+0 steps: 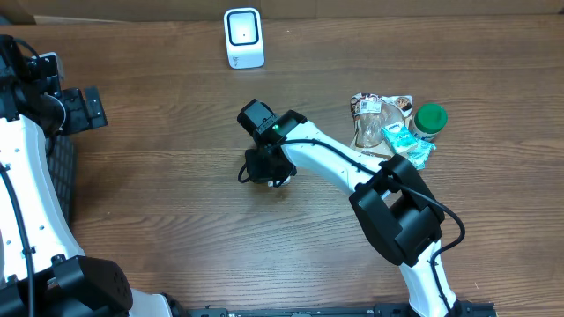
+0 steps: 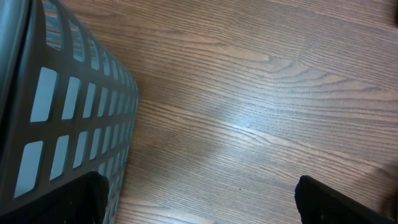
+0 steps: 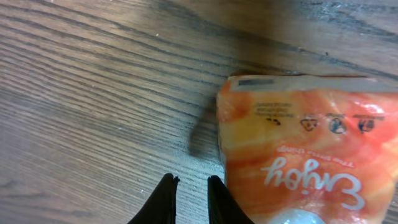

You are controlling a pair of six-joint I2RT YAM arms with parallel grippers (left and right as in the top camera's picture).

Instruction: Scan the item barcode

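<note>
– Fingers (image 3: 163,202) of the right claw (image 3: 191,181) sit closest to the wrist lens. They are drawn nearly together, with only bare tabletop (image 3: 93,93) showing in the slit between them.

– So it holds nothing?

– Nothing I can see. The orange pouch (image 3: 311,143) lies just beside the right-hand finger in that view, off to one side and not between the pair (a dark shadow fills the small gap).

– Which way does the pouch run?

– Its sealed end points away from the wrist, and the side edge nearest the claw runs roughly in line with the fingers. The rest goes out of frame, so I can't settle its long axis. No barcode shows on the upper face.

– And from above?

– The claw hides the pouch there. It sits mid-tabletop, with the white scanner (image 1: 243,38) at the far edge, well apart and roughly ahead.

– Is the left arm any use?

– Hardly. The left claw (image 2: 199,190) is spread wide over bare wood beside the slatted basket (image 2: 56,106), over at the left edge. The right arm is plainly nearer.

– Next move?

– My guess is to open, shift sideways until that near edge falls between the fingers, then grip.
</note>
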